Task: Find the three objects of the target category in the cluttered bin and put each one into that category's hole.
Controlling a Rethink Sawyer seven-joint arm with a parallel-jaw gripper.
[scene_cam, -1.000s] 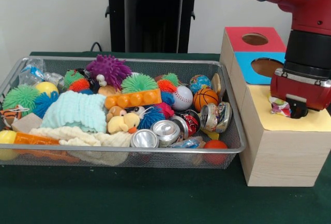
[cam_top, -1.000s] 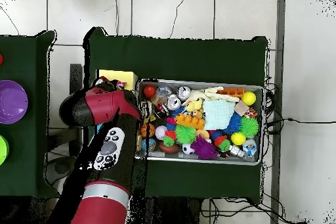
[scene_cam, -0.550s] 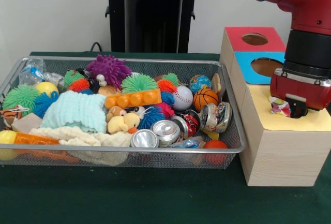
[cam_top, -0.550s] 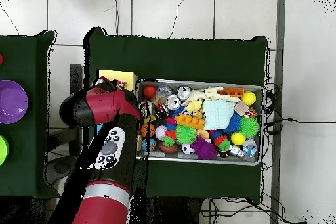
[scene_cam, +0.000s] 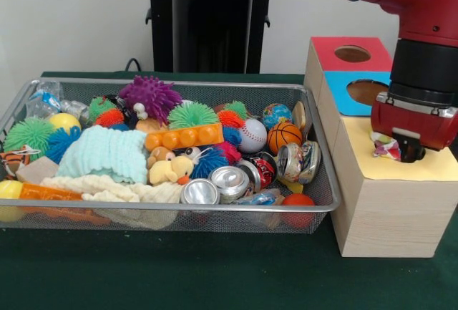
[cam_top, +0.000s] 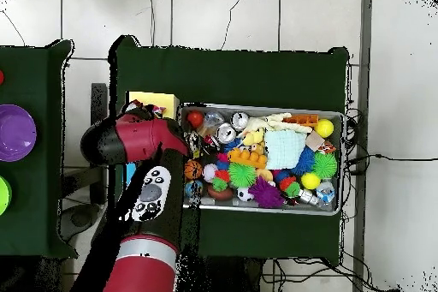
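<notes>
My gripper (scene_cam: 409, 154) hangs low over the yellow top (scene_cam: 401, 172) of the wooden sorting box, right of the wire bin (scene_cam: 215, 208). A crumpled, colourful wrapper-like piece (scene_cam: 384, 146) shows at the gripper's left side, just above the yellow surface; whether it is held is unclear. The red section's hole (scene_cam: 353, 54) and the blue section's hole (scene_cam: 368, 92) lie behind it. The bin holds crushed cans (scene_cam: 229, 180), a baseball (scene_cam: 252, 135), a basketball (scene_cam: 284, 137), spiky balls (scene_cam: 150, 97), a duck toy (scene_cam: 170, 170) and cloths (scene_cam: 104, 152). From overhead the red arm (cam_top: 137, 139) covers most of the box.
A purple bowl (cam_top: 15, 132) sits on a separate green mat at the overhead view's left edge. The bin (cam_top: 335, 205) lies on a dark green cloth (scene_cam: 215, 274), with cables trailing off its far end. The box's wooden front (scene_cam: 390, 217) stands close against the bin.
The gripper has hardly moved over the yellow top, but the arm's upper links have turned a little. The crumpled piece stays at the gripper's side. The bin's contents have not moved.
</notes>
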